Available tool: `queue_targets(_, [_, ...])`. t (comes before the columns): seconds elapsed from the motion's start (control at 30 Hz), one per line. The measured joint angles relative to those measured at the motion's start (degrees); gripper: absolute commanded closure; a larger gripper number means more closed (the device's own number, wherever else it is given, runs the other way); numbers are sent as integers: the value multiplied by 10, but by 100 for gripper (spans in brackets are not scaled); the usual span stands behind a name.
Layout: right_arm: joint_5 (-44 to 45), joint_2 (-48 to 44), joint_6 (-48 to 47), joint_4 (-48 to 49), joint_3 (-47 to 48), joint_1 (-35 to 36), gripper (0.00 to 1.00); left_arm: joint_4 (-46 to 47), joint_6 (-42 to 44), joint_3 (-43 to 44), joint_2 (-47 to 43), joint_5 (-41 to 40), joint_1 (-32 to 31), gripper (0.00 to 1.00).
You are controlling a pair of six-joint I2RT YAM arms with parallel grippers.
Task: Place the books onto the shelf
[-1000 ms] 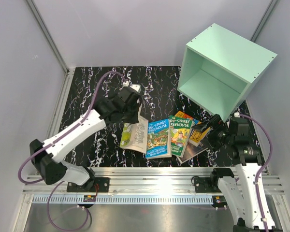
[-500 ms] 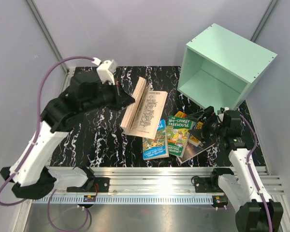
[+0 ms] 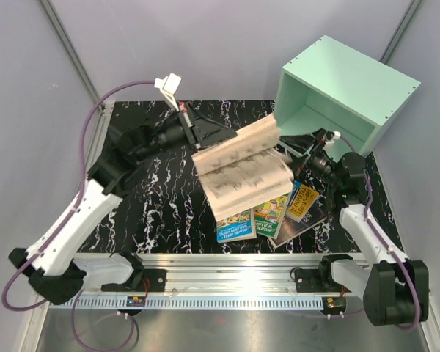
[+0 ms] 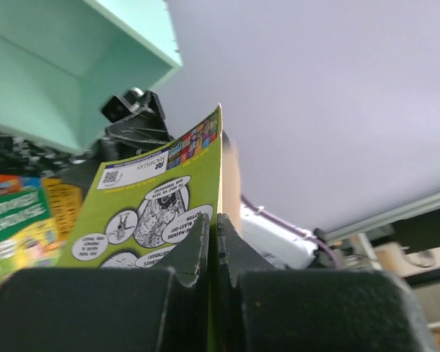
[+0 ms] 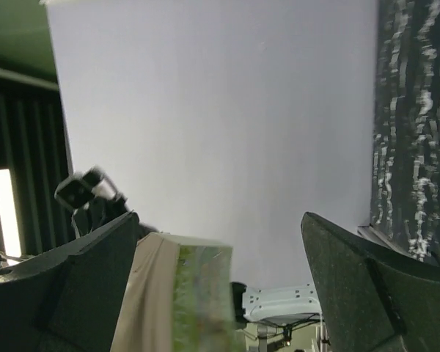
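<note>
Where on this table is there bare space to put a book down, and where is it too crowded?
Bare table lies left of the blue Treehouse book, out to the left arm. The shelf looks empty inside. Crowded: front right, where the green Treehouse book and others overlap near the open right gripper.

The top view looks down from above the near edge over the table [image 3: 169, 220], while both close, upward-tilted wrist views share the lime-green book [image 4: 154, 213].

Lime-green book [image 3: 242, 174] lifted from table [image 3: 154, 213], carried toward shelf [image 3: 352, 81]
</note>
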Motion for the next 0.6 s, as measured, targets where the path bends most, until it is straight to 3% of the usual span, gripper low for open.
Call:
queue_targets(0.23, [20,57,43,119,40,67,0,128,-72,-6,84,24,2,100])
queue_targets(0.4, [29,52,54,129,5,72,0,193,-84,-102,81,24,-3,100])
queue_targets(0.6, [24,8,9,47,-21,72,0,131,-39,-200,75,10,-17,100])
